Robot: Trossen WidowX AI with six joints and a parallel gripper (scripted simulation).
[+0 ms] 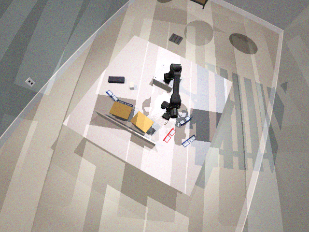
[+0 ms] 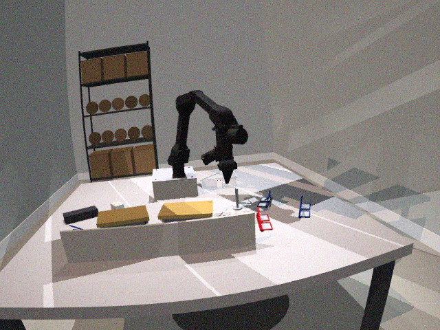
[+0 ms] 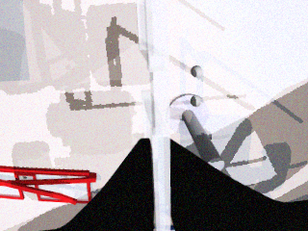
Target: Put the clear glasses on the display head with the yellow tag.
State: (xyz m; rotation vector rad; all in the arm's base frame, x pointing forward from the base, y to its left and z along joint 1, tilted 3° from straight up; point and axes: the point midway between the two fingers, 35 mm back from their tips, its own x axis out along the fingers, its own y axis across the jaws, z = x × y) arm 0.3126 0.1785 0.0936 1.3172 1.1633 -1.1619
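My gripper point(image 2: 227, 182) point(image 3: 153, 146) points down and is shut on the clear glasses point(image 2: 210, 183) point(image 3: 162, 192). The glasses hang at the fingertips above the table; in the wrist view they are a pale upright bar between the black fingers. A thin grey post point(image 2: 236, 197) point(image 3: 198, 132) on a round base stands just right of the fingertips in both views. Two small round knobs point(image 3: 195, 71) point(image 3: 194, 100) show near it. The see-through head shape is hard to make out. I cannot see a yellow tag or tell which head this is.
Red glasses point(image 1: 168, 133) point(image 2: 259, 220) point(image 3: 58, 170) lie near the post. Blue glasses point(image 1: 185, 120) point(image 1: 189, 140) lie right of it. Two yellow slabs point(image 1: 121, 109) point(image 1: 142, 122) sit behind a low wall point(image 2: 159, 236). A black box point(image 1: 116, 79) and white block point(image 1: 131, 86) lie farther left.
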